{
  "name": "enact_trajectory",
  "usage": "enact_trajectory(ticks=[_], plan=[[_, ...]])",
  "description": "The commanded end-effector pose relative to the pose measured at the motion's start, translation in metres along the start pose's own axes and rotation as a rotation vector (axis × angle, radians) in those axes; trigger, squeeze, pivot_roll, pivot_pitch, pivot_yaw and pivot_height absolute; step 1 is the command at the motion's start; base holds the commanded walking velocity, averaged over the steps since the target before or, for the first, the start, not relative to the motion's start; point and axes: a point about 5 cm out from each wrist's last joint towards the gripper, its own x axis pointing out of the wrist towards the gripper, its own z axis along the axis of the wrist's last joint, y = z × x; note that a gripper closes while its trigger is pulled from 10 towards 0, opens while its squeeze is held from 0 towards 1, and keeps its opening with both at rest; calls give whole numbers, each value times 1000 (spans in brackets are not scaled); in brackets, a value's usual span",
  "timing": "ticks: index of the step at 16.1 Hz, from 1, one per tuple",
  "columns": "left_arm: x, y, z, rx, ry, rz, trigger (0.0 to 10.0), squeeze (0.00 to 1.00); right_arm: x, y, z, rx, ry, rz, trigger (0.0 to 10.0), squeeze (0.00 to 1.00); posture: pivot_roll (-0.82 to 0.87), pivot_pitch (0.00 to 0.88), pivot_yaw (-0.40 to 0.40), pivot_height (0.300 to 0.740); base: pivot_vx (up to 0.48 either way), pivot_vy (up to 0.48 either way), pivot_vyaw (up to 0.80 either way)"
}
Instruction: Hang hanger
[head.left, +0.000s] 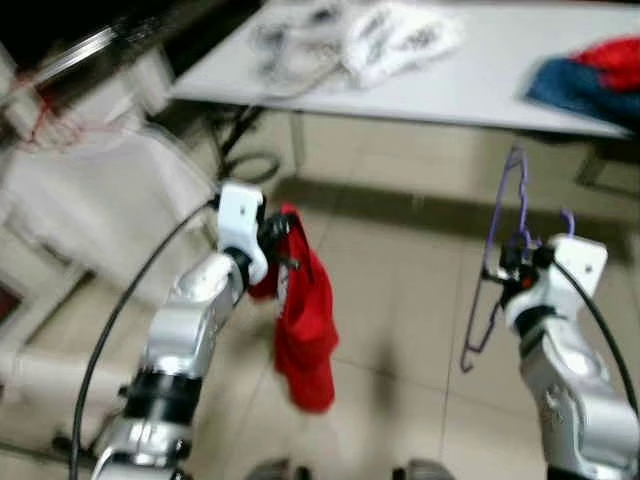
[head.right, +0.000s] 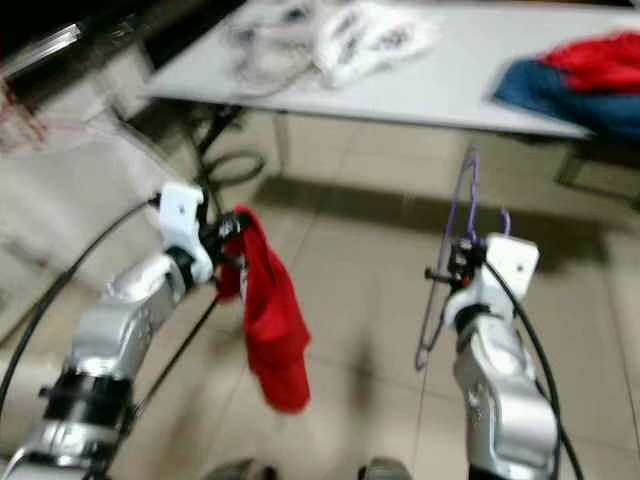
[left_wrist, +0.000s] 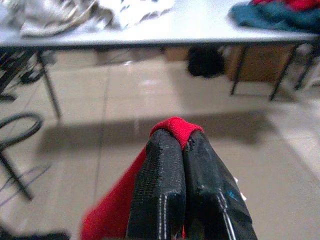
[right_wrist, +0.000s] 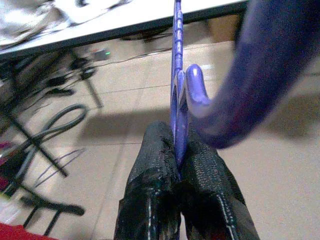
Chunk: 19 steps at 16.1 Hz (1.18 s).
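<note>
I have the purple hanger (head.left: 497, 262) pinched in my right gripper (head.left: 517, 268), out in front of me on the right above the tiled floor (head.left: 400, 300). It hangs roughly upright, one long side rising above the fingers toward the table (head.left: 480, 80) edge and the rest dropping below them to a bent corner. In the right wrist view the two black fingers (right_wrist: 150, 200) are pressed together with the thin purple bar (right_wrist: 176, 100) caught between them, and the hanger's hook (right_wrist: 260, 65) curls big and blurred just beside the lens, which the head views show as a small loop by the wrist.

My left gripper (head.left: 278, 232) is clamped on a red garment (head.left: 303, 320); the cloth dangles below it, clear of the floor. The left wrist view shows a red fold (left_wrist: 175, 130) poking out over the closed fingertips.

On the white table ahead lie a white patterned heap (head.left: 390, 35) to the left and a blue and red pile (head.left: 590, 75) to the right. The wrist views look under the table to its dark legs (left_wrist: 50, 95) and a black hose loop (right_wrist: 65, 122) on the floor
</note>
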Motion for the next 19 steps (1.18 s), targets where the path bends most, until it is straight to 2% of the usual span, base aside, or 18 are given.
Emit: enact_trajectory(ticks=[1,5,9,12,17,19], plan=[[-6,13,5,-8,-31,60,10000,0,1,10,3,-14,-5,41,10000,0,-166,0,84,740,0,0,-788],[-18,14,4,-23,-75,113,10000,0,9,24,16,-187,-36,256,10000,0,-141,0,20,740,66,0,0],[-14,17,14,-8,-103,116,10000,0,13,35,25,-312,-72,405,10000,0,-136,0,11,740,332,0,0],[-8,15,21,4,-119,100,10000,0,15,31,25,-342,-69,408,10000,0,-140,0,19,740,360,0,0],[0,17,26,-4,-133,109,10000,0,19,25,28,-397,-74,440,10000,0,-160,0,35,740,376,0,-745],[2,17,27,-7,-138,104,10000,0,19,24,32,-409,-91,449,10000,0,-167,0,38,740,398,0,0]])
